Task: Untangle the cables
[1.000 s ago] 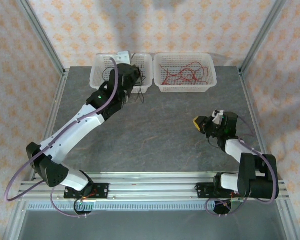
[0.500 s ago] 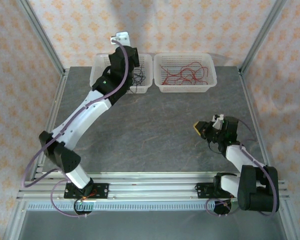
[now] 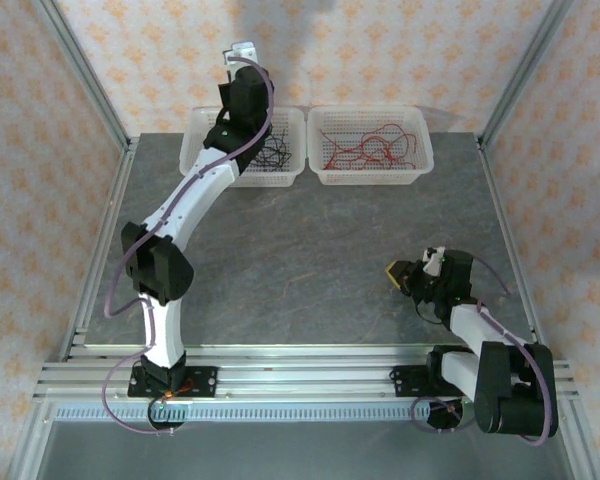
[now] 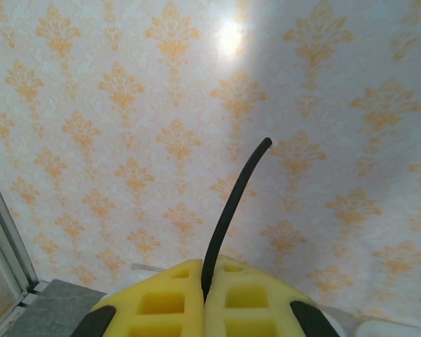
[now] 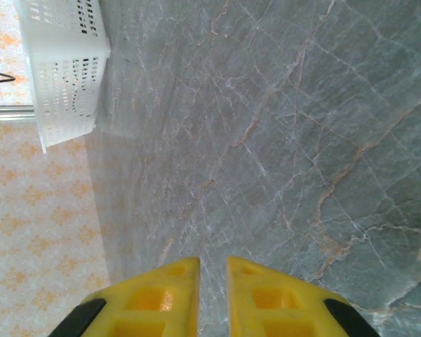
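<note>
The overhead camera sat above and behind the arm bases, looking down on the whole table [image 3: 310,250] and the white baskets [image 3: 370,178] at its far edge. The one on the left gripper [image 4: 205,277] faced the patterned wall [image 4: 126,140]. The one on the right gripper [image 5: 212,265] looked from close above across that same table toward one of them.

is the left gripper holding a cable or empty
Holding: the left gripper is shut on a black cable, which sticks up from between its closed jaws.

Left gripper [image 4: 205,281] clamped, right gripper [image 5: 212,274] — seemingly — ajar
</note>
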Action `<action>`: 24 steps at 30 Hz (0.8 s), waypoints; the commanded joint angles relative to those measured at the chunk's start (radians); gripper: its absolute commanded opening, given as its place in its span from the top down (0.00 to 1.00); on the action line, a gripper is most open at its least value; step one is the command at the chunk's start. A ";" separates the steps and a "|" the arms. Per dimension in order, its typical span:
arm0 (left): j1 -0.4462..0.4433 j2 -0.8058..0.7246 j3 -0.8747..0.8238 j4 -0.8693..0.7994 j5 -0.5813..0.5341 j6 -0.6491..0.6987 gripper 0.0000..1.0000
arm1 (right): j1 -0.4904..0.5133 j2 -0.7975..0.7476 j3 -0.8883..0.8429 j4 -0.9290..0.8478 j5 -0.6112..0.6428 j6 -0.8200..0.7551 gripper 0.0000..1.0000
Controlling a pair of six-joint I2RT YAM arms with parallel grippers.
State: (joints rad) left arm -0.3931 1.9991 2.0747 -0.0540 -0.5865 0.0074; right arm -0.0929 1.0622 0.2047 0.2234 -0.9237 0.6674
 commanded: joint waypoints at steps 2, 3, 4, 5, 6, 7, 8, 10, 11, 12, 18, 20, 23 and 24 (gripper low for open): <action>0.036 0.080 0.055 0.043 -0.006 0.033 1.00 | -0.007 -0.025 -0.019 -0.009 0.028 -0.023 0.83; 0.043 0.096 0.060 0.045 0.004 0.027 1.00 | -0.006 -0.030 -0.020 -0.013 0.032 -0.023 0.83; 0.048 0.108 0.059 0.047 0.010 0.024 1.00 | -0.007 -0.035 -0.023 -0.016 0.035 -0.023 0.83; 0.052 0.119 0.061 0.048 0.014 0.018 1.00 | -0.007 -0.039 -0.024 -0.019 0.038 -0.023 0.83; 0.056 0.132 0.060 0.045 0.017 0.009 1.00 | -0.006 -0.041 -0.024 -0.022 0.041 -0.023 0.83; 0.061 0.142 0.058 0.038 0.022 -0.003 1.00 | -0.006 -0.044 -0.026 -0.025 0.043 -0.024 0.83; 0.064 0.151 0.052 0.032 0.027 -0.012 1.00 | -0.006 -0.047 -0.027 -0.028 0.045 -0.024 0.83; 0.073 0.162 0.018 0.029 0.042 -0.038 1.00 | -0.006 -0.049 -0.029 -0.031 0.047 -0.025 0.83; 0.078 0.166 -0.003 0.029 0.052 -0.054 1.00 | -0.007 -0.048 -0.030 -0.032 0.048 -0.025 0.83; 0.084 0.168 -0.027 0.027 0.065 -0.071 1.00 | -0.007 -0.048 -0.031 -0.032 0.049 -0.024 0.83; 0.125 0.229 -0.089 -0.056 0.191 -0.194 1.00 | -0.006 -0.044 -0.030 -0.041 0.052 -0.030 0.83; 0.147 0.276 -0.047 -0.140 0.256 -0.245 1.00 | -0.007 -0.046 -0.030 -0.050 0.054 -0.035 0.83; 0.192 0.406 0.142 -0.399 0.393 -0.373 1.00 | -0.007 -0.058 -0.029 -0.076 0.062 -0.047 0.83; 0.207 0.444 0.192 -0.459 0.451 -0.403 1.00 | -0.006 -0.064 -0.030 -0.085 0.068 -0.050 0.83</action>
State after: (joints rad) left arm -0.2291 2.3657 2.1674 -0.2546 -0.3042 -0.2562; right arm -0.0929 1.0218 0.1818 0.1707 -0.8822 0.6476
